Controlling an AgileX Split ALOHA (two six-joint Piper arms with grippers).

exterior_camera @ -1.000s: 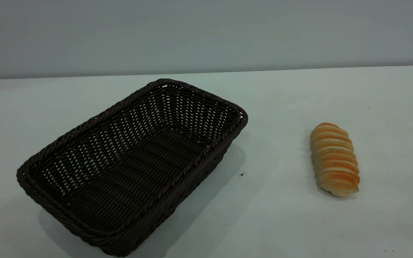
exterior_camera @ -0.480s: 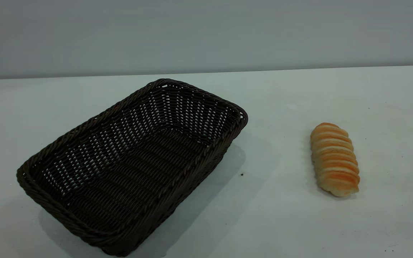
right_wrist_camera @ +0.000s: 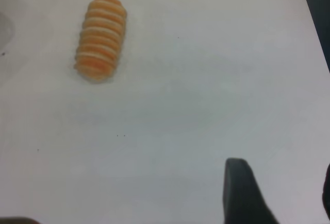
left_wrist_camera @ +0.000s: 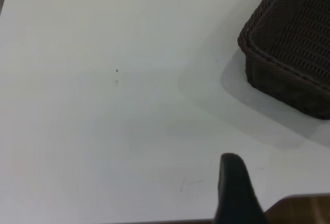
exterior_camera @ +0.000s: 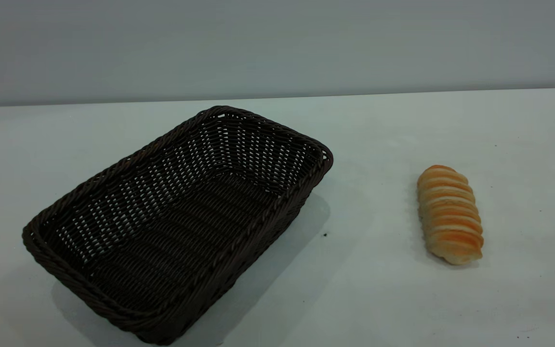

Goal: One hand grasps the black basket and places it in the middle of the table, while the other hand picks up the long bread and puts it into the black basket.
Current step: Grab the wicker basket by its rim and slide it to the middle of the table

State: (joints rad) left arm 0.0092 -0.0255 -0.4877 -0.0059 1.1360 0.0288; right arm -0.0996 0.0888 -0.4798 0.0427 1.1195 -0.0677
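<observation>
We see one black basket (exterior_camera: pixel 176 226) on the left half of the table (exterior_camera: pixel 369 289), near its front edge, well apart from the left gripper (left_wrist_camera: pixel 234 193), which hangs above bare tabletop; it is open, holding nothing. One long bread (exterior_camera: pixel 449 214) lies toward the right edge, well apart from the right gripper (right_wrist_camera: pixel 278 193), whose fingers look spread, holding nothing.

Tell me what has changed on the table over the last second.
Nothing has visibly changed. The black basket lies at the same slant on the table, empty, and the long bread lies apart from it on the right, untouched. No arm has come into the exterior view.
</observation>
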